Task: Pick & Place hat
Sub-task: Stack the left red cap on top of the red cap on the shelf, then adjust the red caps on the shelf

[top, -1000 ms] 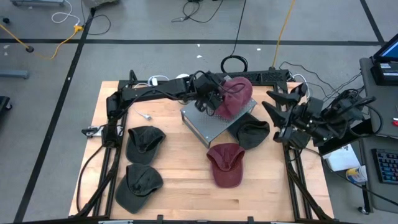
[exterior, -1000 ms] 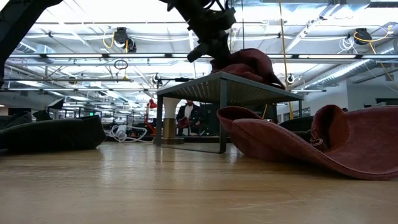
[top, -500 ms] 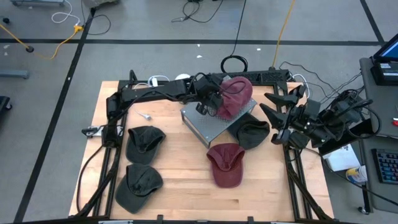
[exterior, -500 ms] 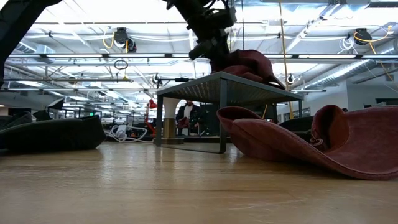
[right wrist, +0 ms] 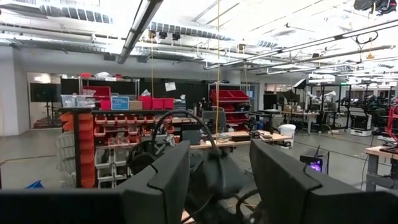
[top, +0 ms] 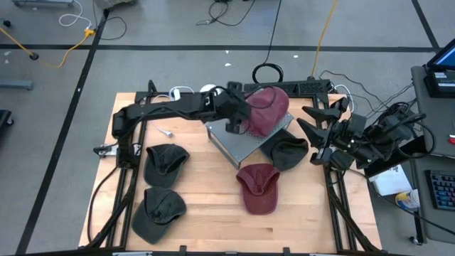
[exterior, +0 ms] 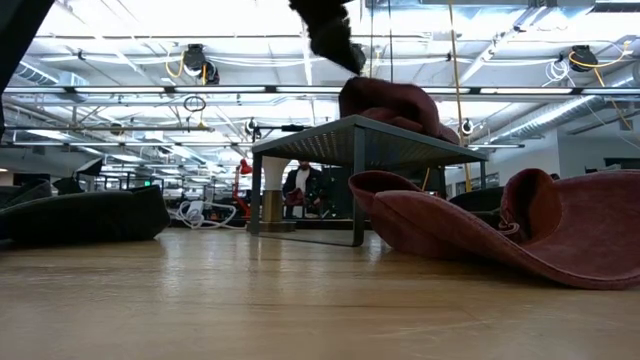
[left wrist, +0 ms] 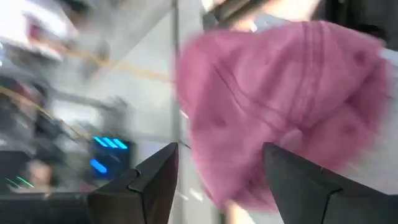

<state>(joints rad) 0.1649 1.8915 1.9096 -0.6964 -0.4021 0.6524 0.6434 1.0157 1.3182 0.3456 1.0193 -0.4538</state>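
Five cloth caps in all, counted from the front edge of the pale wooden desk backward. Nearest, on the left side, a dark grey cloth cap lying flat, with a second dark grey cap just behind it. Toward the right, a maroon cloth cap also flat on the boards, untouched. Behind that, a third dark cap, tucked against and partly under the raised grey metal stand in the middle of the desk.

On top of the stand, toward its far corner, the maroon cap with stitched panels, resting on the perforated top and slightly slumped. Right beside and just above it, the left pincer, fingers spread well apart, clasping nothing, with the cap beyond their tips rather than pinched between them. Seen from desk height, a clear gap between that pincer and the crown.

At the right edge of the desk, the right pincer, parked off the boards, partly spread and empty, pointing out into the workshop.

Judged from this layout: one cap placed on the stand, that placing as good as done, only another grip on the cap and then the left arm's withdrawal left for it. Whether the four caps on the boards are meant to follow, impossible to tell.
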